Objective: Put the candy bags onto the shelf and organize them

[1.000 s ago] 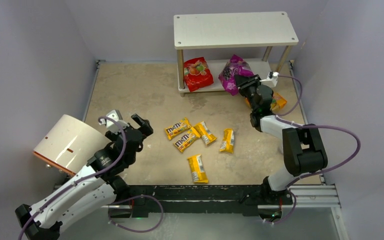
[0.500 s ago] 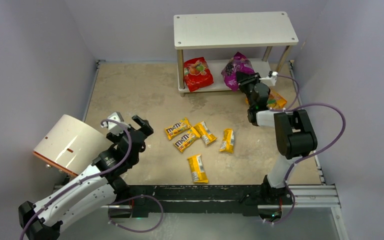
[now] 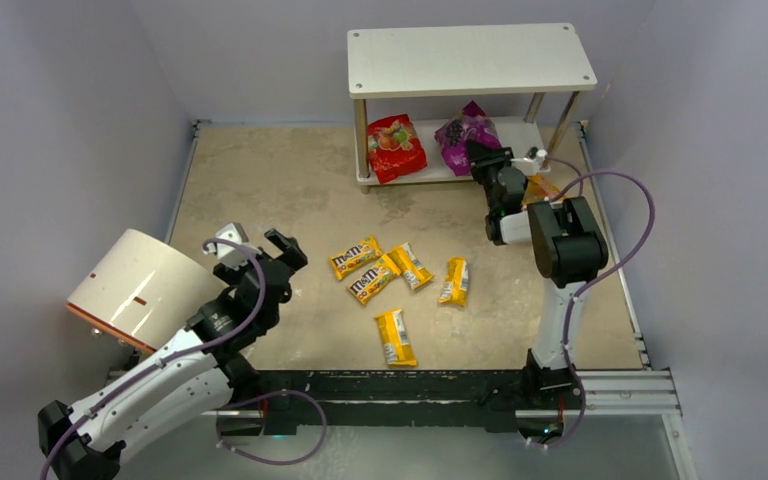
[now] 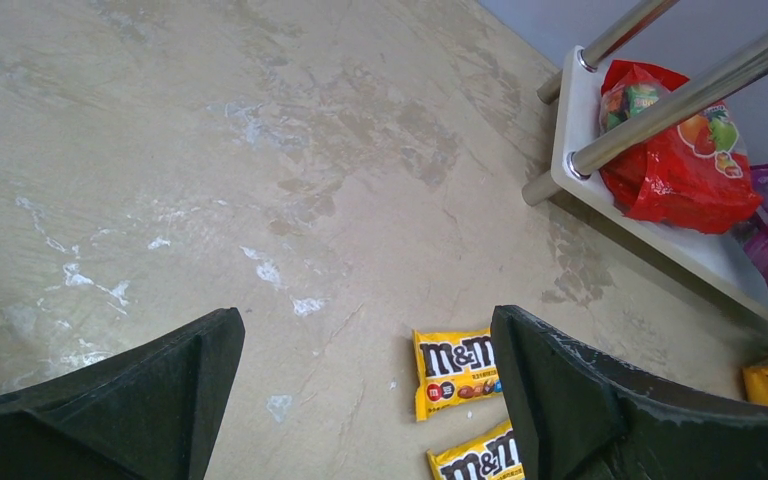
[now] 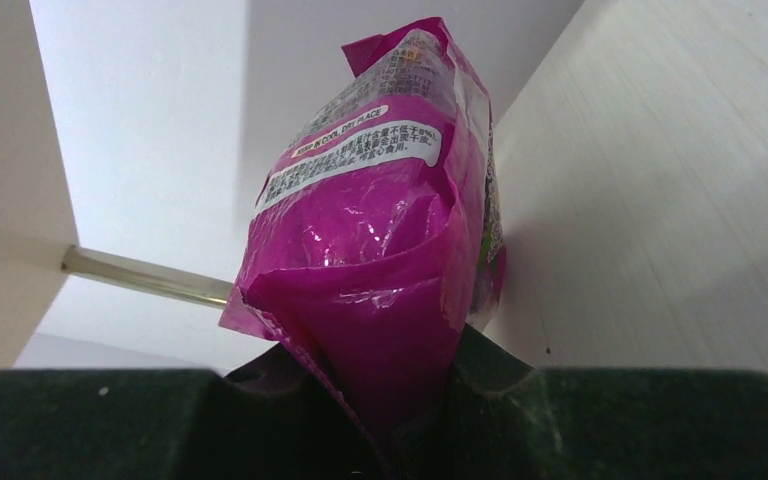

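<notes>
The white two-tier shelf stands at the back. The red pouch lies on its lower tier. My right gripper is shut on the purple pouch and holds it on the lower tier, right of the red one; the right wrist view shows the pouch pinched between my jaws. The orange pouch lies on the floor, mostly hidden behind the right arm. Several yellow M&M's packets lie mid-floor. My left gripper is open and empty, left of them; the nearest packet shows between its fingers.
A white cylinder with an orange rim lies on its side at the left, against the left arm. Grey walls close the area on three sides. The shelf's steel legs stand at its ends.
My right gripper has pushed the purple pouch back and left onto the lower tier, with the right arm's elbow swinging in. The left arm has barely moved.
</notes>
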Robot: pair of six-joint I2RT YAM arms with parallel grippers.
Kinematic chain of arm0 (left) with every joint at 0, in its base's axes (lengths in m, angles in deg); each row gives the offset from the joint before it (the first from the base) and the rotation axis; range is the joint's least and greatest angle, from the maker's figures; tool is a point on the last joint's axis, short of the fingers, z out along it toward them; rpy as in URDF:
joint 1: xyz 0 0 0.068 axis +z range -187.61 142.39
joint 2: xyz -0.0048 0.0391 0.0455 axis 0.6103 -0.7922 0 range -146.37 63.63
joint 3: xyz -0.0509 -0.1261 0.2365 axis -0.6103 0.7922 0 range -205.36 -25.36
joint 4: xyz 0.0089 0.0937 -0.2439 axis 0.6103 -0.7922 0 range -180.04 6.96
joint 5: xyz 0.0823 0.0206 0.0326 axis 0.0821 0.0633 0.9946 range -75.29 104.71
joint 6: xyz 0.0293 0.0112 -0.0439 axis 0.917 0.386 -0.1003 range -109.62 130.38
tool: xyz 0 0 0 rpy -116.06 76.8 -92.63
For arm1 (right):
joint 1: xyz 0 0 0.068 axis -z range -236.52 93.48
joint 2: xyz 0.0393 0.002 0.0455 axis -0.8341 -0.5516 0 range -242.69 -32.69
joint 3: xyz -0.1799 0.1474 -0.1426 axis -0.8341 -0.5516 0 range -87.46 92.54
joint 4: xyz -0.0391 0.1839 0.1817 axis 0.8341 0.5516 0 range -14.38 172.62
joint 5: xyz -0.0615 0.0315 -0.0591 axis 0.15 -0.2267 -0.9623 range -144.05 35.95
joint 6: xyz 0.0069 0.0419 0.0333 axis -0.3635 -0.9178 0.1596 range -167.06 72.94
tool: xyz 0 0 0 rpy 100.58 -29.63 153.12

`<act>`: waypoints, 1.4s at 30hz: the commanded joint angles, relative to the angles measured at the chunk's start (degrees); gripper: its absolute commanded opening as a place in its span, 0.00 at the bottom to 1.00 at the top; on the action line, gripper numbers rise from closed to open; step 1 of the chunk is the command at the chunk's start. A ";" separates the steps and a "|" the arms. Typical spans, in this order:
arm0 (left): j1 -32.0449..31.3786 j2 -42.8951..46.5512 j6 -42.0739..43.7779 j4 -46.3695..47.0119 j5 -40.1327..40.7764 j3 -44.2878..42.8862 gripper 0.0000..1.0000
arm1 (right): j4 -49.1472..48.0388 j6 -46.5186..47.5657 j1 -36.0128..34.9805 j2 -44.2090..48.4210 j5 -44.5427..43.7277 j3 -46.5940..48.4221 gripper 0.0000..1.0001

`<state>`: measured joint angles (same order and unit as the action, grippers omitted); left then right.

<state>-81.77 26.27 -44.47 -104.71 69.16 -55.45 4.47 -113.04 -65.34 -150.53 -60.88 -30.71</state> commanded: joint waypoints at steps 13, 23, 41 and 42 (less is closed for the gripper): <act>0.04 1.40 -0.69 0.83 0.31 -0.57 1.00 | -0.23 -19.12 -1.87 -2.45 -3.61 -0.17 0.47; 0.04 1.64 -1.52 -0.26 0.51 -1.13 1.00 | 15.39 -22.21 -5.72 -3.01 -6.88 8.78 0.58; 0.04 3.26 -3.13 -2.10 0.62 -0.73 1.00 | 21.44 -17.27 -6.73 -5.37 -4.01 14.93 0.69; 0.04 3.31 -3.00 -2.06 0.47 -0.74 1.00 | 21.90 -16.69 -6.74 -4.93 -4.11 14.70 0.70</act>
<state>-81.77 29.02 -46.50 -106.90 69.08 -55.45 23.53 -132.56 -71.59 -157.07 -64.40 -17.53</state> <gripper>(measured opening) 0.996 0.674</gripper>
